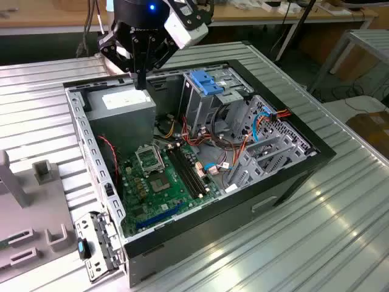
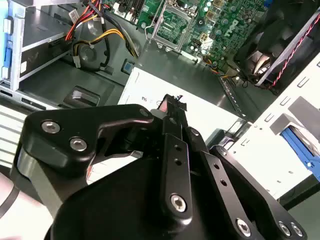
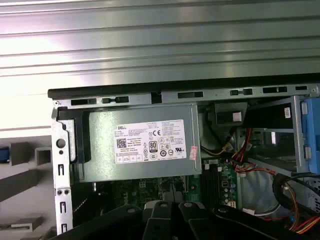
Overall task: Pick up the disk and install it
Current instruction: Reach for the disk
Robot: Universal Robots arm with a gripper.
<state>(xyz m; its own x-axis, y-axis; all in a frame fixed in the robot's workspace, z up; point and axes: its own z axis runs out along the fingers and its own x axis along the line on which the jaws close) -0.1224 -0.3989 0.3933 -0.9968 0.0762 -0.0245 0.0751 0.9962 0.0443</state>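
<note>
Table: ribbed metal table is carrying an open computer case, with wooden benches running along the far side of the room.
Pincer: my pincer is hanging over the power supply, in the case's far corner at the exterior view's left. Its fingers are sitting together and are gripping nothing.
Disk: I am judging the disk to be the blue-edged piece peeking past the case's side wall in the second wrist view. It is lying outside the case, well apart from my pincer, and most of it is hidden.
Bay: the drive cage is standing under a light-blue bracket. By my reckoning the disk is not yet sitting in it.
Handling: I am expecting a stiff, dense slab that is heavy for its size, has slick metal faces and is sensitive to knocks.
Hold: I am favouring a grip across the two long blue rails near their middle, so the weight is hanging balanced and the faces are staying untouched.
</note>
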